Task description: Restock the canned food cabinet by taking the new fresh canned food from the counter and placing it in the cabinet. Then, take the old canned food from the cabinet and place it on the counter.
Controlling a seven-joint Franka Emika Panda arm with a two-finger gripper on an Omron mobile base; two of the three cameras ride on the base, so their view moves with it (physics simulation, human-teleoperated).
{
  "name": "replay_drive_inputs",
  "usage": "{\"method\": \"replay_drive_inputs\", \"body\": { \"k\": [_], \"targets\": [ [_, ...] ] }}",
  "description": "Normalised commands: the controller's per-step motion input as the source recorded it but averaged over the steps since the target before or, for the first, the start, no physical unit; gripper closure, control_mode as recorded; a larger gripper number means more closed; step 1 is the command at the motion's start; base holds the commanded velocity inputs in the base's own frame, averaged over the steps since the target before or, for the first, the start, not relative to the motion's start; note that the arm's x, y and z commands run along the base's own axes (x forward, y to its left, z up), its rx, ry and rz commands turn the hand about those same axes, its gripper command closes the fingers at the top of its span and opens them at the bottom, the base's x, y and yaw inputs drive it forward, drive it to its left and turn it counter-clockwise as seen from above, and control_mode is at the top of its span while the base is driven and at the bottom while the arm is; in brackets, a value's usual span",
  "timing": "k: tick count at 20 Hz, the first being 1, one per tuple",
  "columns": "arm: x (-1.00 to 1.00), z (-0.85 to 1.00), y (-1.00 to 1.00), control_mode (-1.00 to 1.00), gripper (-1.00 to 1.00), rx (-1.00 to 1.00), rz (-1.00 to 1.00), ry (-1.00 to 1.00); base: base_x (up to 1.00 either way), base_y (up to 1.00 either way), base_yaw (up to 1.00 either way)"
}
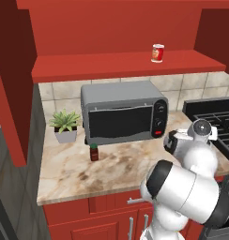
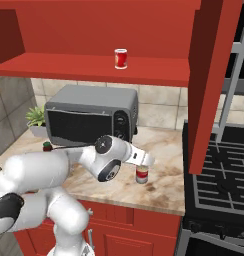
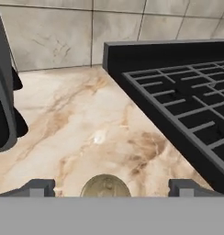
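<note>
Now the gripper [image 3: 106, 187] spreads wide astride the grey-banded old can [image 2: 142, 175] standing on the beige marbled counter [image 2: 164, 185], so lift straight up clear of its gold lid

Counter [image 1: 74, 176]: microwave [image 1: 123, 112], plant [image 1: 65, 125], small dark bottle [image 1: 94, 152], grey-banded can [image 2: 141, 174] upright near stove. Cabinet shelf [image 1: 121, 65]: red can [image 1: 157, 53] upright.

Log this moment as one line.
gripper: open | old canned food: on counter, between fingertips | new fresh canned food: on cabinet shelf
</note>
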Motion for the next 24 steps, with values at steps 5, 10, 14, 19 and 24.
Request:
{"method": "replay_drive_inputs", "body": {
  "k": [5, 10, 14, 19, 24],
  "targets": [
    [-0.95, 1.0, 0.0, -1.0, -1.0, 0.0, 0.0, -0.01, 0.0, 0.0, 0.0],
    [-1.0, 1.0, 0.09, -1.0, -1.0, 0.0, 0.0, -0.1, 0.0, 0.0, 0.0],
    [-1.0, 1.0, 0.38, -1.0, -1.0, -0.02, 0.0, -0.04, 0.0, 0.0, 0.0],
    [-1.0, 1.0, 0.79, -1.0, -1.0, -0.12, 0.03, -0.03, 0.0, 0.0, 0.0],
    [-0.78, 1.0, 0.7, -1.0, -1.0, -0.21, 0.05, -0.19, 0.0, 0.0, 0.0]
  ]
}}
